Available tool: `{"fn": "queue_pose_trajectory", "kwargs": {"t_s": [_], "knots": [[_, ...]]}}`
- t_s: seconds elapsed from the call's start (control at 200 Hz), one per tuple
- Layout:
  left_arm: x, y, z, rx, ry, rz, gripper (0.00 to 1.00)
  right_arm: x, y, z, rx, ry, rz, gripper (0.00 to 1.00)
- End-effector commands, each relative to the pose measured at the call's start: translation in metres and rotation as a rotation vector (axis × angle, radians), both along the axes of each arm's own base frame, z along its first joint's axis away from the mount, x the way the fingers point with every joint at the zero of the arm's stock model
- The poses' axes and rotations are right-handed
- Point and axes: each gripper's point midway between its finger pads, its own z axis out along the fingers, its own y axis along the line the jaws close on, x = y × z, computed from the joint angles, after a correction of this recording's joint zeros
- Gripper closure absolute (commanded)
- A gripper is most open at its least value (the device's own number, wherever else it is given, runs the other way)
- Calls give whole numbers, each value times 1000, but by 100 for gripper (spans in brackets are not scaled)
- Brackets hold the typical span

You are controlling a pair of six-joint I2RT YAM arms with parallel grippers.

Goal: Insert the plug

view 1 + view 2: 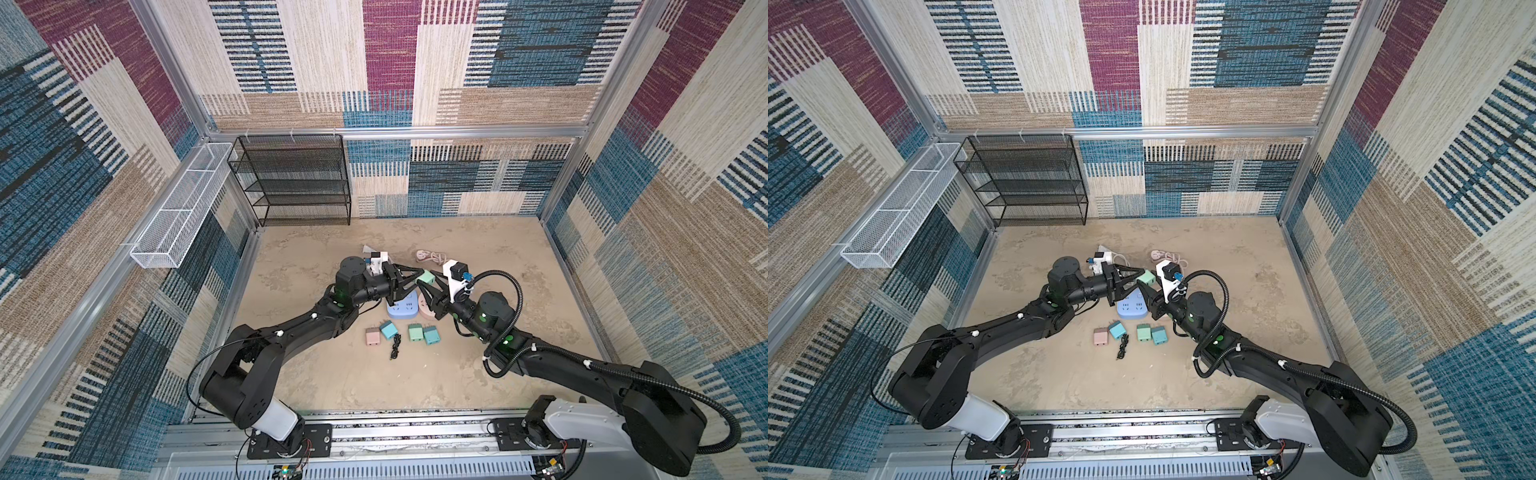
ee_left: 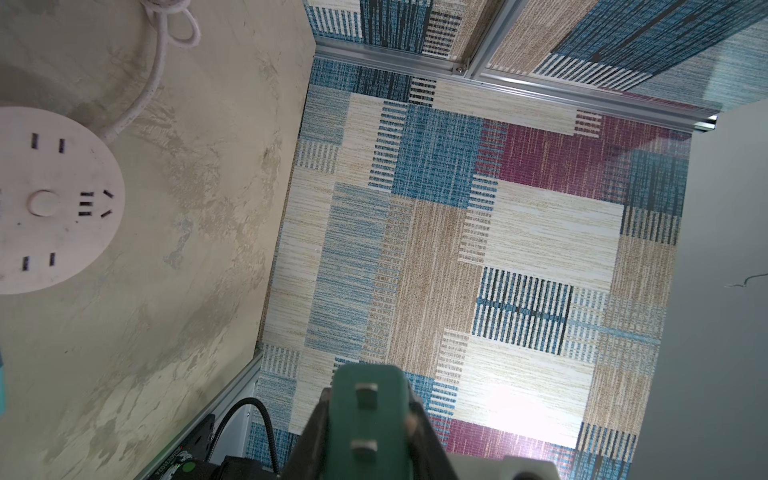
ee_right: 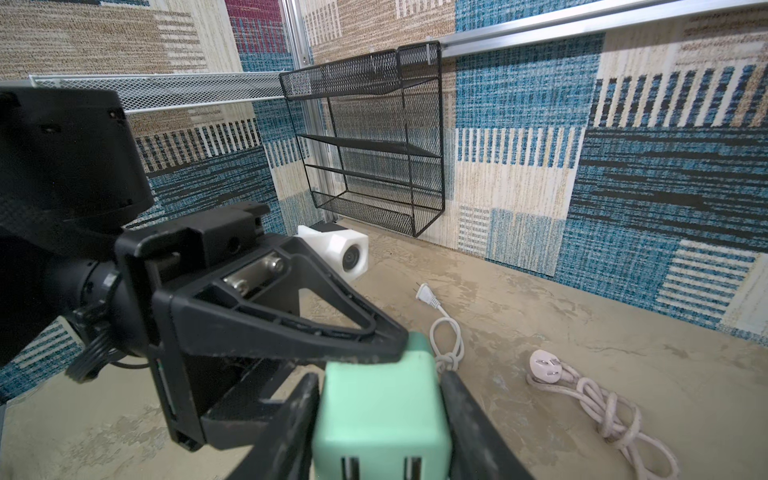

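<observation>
Left claw (image 1: 418, 277) clamps mint plug (image 1: 426, 277) | right claw (image 3: 380, 386) straddles it, grip unclear | blue socket (image 1: 402, 309), pink socket (image 2: 50, 199) below

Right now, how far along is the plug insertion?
Done: the mint-green cube plug is lifted off the beige table. In hand: the left pincer clamps it while the right pincer flanks it, mid-air. Left: it is not yet inserted; the round pink power strip's visible sockets are empty.
</observation>
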Motion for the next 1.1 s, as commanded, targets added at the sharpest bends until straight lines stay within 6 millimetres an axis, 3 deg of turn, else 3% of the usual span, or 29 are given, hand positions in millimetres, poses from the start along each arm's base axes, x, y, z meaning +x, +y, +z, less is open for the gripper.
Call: {"fn": "queue_pose_trajectory", "kwargs": {"t_s": [0.0, 0.155, 0.406, 0.456, 0.481, 0.496, 0.516, 0.521, 0.526, 0.536, 0.546, 0.751, 0.851, 1.097], "knots": [[0, -1, 12, -30, -36, -5, 100, -6, 9, 5, 16, -6, 56, 51], [2, -2, 12, -29, -37, -7, 100, -6, 9, 4, 14, -8, 57, 53], [3, -1, 11, 13, -63, -13, 100, -4, 7, 2, 10, 6, 45, 100], [5, 1, 10, 31, -73, -12, 100, -4, 5, 4, 14, 6, 38, 100], [5, 3, 6, 53, -66, -14, 88, -4, 4, 4, 14, 10, 35, 100], [6, 5, 5, 67, -64, -12, 73, -4, 3, 5, 15, 10, 31, 100], [7, 8, 4, 85, -65, -13, 42, -4, 2, 4, 12, 13, 26, 100], [7, 8, 3, 91, -65, -13, 23, -4, 2, 4, 11, 16, 26, 100], [7, 9, 2, 98, -65, -15, 12, -3, 1, 4, 12, 16, 22, 100], [8, 10, 1, 110, -58, -17, 3, -3, 0, 5, 11, 18, 17, 100], [8, 12, 1, 127, -63, -19, 0, -2, -1, 4, 9, 22, 12, 100], [21, 63, 6, 511, -189, -6, 1, 8, -13, -1, -27, 154, -38, 100], [25, 79, 9, 651, -248, -58, 1, 14, -16, -2, -44, 254, -50, 100], [36, 124, -28, 1051, -294, -68, 1, 27, -11, 9, -101, 474, -77, 100]]}}
